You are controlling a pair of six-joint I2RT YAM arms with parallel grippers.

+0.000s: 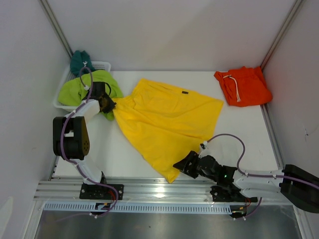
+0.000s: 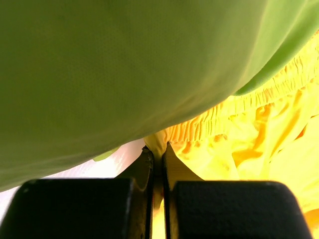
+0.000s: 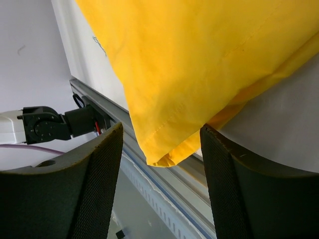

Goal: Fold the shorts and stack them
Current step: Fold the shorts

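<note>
Shorts of yellow fabric (image 1: 167, 122) are spread aslant across the middle of the table (image 1: 249, 134). They are judged thin, limp and light, and best gripped at a hem or the gathered waistband. The waistband end is pinched in the closed left gripper (image 2: 158, 152). The right gripper (image 3: 162, 149) is spread around the hem corner at the table's near edge. Orange shorts (image 1: 244, 87) lie far right. Lime-green shorts (image 1: 82, 89) are draped over the basket (image 1: 102, 64) far left, between white walls.

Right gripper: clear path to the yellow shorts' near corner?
Likely yes: the right gripper is open, and the yellow shorts have their corner right ahead of its jaws, nothing between.
</note>
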